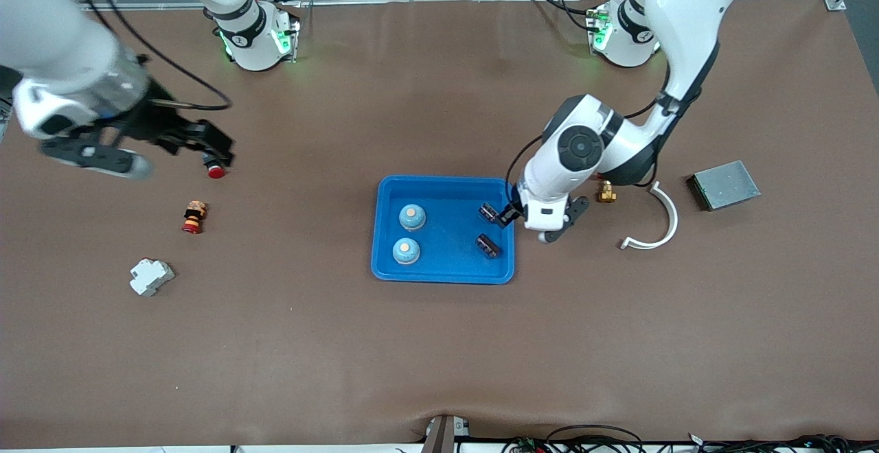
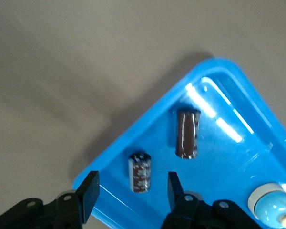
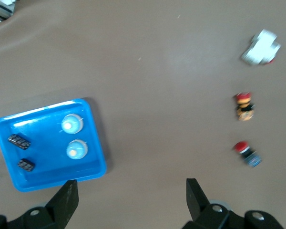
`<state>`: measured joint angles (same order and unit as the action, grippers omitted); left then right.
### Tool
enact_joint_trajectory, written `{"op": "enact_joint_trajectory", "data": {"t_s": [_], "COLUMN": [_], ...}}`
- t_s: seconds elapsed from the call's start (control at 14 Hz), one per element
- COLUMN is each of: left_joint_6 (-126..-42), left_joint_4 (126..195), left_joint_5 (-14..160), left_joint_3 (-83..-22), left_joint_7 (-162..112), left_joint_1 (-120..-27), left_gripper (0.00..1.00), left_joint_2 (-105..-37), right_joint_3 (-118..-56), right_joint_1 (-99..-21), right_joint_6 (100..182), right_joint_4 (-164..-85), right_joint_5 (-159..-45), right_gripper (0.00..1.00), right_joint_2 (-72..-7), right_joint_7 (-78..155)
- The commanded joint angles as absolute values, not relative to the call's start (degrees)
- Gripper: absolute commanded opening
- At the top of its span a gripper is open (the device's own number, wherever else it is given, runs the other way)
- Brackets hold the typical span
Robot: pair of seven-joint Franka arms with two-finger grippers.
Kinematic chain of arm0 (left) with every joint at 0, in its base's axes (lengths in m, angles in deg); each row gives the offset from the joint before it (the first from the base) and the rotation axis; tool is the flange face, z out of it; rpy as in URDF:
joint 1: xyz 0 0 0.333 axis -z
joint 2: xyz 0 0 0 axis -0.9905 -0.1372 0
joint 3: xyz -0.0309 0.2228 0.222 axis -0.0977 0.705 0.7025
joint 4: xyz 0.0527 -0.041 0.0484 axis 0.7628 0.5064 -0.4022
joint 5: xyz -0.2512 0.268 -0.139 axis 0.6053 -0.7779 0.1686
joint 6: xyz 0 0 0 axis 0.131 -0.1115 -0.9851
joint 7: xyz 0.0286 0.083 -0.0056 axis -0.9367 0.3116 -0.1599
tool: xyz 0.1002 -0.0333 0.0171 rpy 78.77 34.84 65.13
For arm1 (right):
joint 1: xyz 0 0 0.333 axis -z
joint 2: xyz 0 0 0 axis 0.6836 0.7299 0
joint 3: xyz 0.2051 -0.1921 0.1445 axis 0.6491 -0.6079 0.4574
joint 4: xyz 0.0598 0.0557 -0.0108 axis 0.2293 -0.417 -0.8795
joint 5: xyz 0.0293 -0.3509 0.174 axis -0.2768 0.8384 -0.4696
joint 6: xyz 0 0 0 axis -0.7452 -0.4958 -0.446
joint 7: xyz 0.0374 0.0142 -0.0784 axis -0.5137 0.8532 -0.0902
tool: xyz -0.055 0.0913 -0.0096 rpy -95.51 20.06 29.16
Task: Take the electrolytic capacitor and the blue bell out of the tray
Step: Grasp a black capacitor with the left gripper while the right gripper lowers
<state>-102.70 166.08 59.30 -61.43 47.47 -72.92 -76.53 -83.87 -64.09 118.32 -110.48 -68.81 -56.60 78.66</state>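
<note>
A: Two capacitors and two blue bells lie in the tray (image 1: 443, 269), going by the front view. The left pincer (image 1: 503, 217) is down at the tray's end toward the left arm, right at the upper capacitor (image 1: 488, 213). The other capacitor (image 1: 488, 246) lies nearer the front camera, a little apart.

B: And the bells?

A: Both sit toward the right arm's end of the tray, one bell (image 1: 412, 217) farther from the camera, the second bell (image 1: 406, 251) nearer. The right pincer (image 1: 206, 144) hangs over bare table (image 1: 439, 364) well away from the tray, close to a red-capped button (image 1: 216, 171); that arm is moving.

B: What does the left wrist view give you?

A: The relation that matters. The capacitor (image 2: 139, 172) lies on its side between the left pincer's (image 2: 129, 192) two fingers (image 2: 88, 194), its long axis running roughly along them, so a squeeze would land across its round body. The fingers stand apart with clear gaps on both sides, touching nothing yet. The second capacitor (image 2: 187, 132) is just beside it, outside the fingers, and a bell (image 2: 272, 208) shows at the picture's edge.

B: Right wrist view?

A: The right pincer (image 3: 131, 198) is spread wide and empty over the table. The tray (image 3: 47, 180) sits well off from it, with both bells and both capacitors inside. I judge the left arm far nearer to the job.
</note>
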Motion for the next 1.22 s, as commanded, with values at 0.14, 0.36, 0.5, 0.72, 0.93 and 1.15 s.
{"op": "enact_joint_trajectory", "data": {"t_s": [0.14,0.36,0.5,0.72,0.93,1.15], "left_joint_6": [-102.81,-102.99,-103.16,-104.57,-104.66,-104.66], "left_joint_4": [161.09,161.09,161.09,161.18,161.18,161.09], "left_joint_5": [53.13,50.65,50.56,49.33,49.33,49.24], "left_joint_3": [-60.95,-60.86,-60.86,-60.86,-60.86,-60.86], "left_joint_7": [54.36,56.31,56.49,58.59,58.86,58.77], "left_joint_1": [-69.37,-69.37,-69.28,-69.02,-68.58,-68.49], "left_gripper": [0.59,0.59,0.57,0.57,0.50,0.31], "left_joint_2": [-83.25,-84.92,-85.71,-86.51,-87.38,-88.00], "right_joint_3": [-84.59,-84.59,-84.67,-84.68,-84.85,-84.94], "right_joint_1": [-76.68,-81.78,-84.60,-86.01,-87.15,-87.42], "right_joint_6": [122.88,131.65,139.03,150.36,154.36,154.36], "right_joint_4": [-109.77,-110.21,-110.38,-115.19,-117.59,-117.76], "right_joint_5": [-69.48,-70.10,-69.66,-69.05,-68.61,-64.22], "right_gripper": [1.00,1.00,1.00,1.00,1.00,1.00], "right_joint_2": [-48.56,-42.85,-38.81,-35.89,-33.97,-31.06], "right_joint_7": [96.58,102.46,106.78,106.97,107.06,107.15]}}
